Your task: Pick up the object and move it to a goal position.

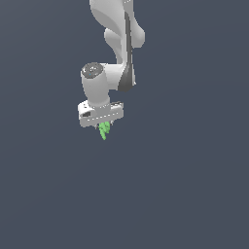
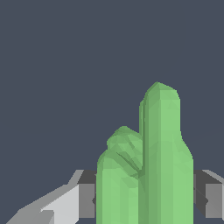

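The object [image 1: 104,130] is a small bright green spiky thing that hangs just below the white gripper bar in the exterior view, its tip pointing down. In the wrist view the object [image 2: 162,166] fills the middle as a tall green faceted shape with a shorter lobe beside it. My gripper [image 1: 103,127] is shut on it; grey fingers [image 2: 85,194] press against both sides. The white-grey arm [image 1: 116,44] comes down from the top of the exterior view. The fingertips themselves show on both sides of the object.
A plain dark blue-grey background [image 1: 194,185] surrounds the arm in both views. No other objects, containers or edges show.
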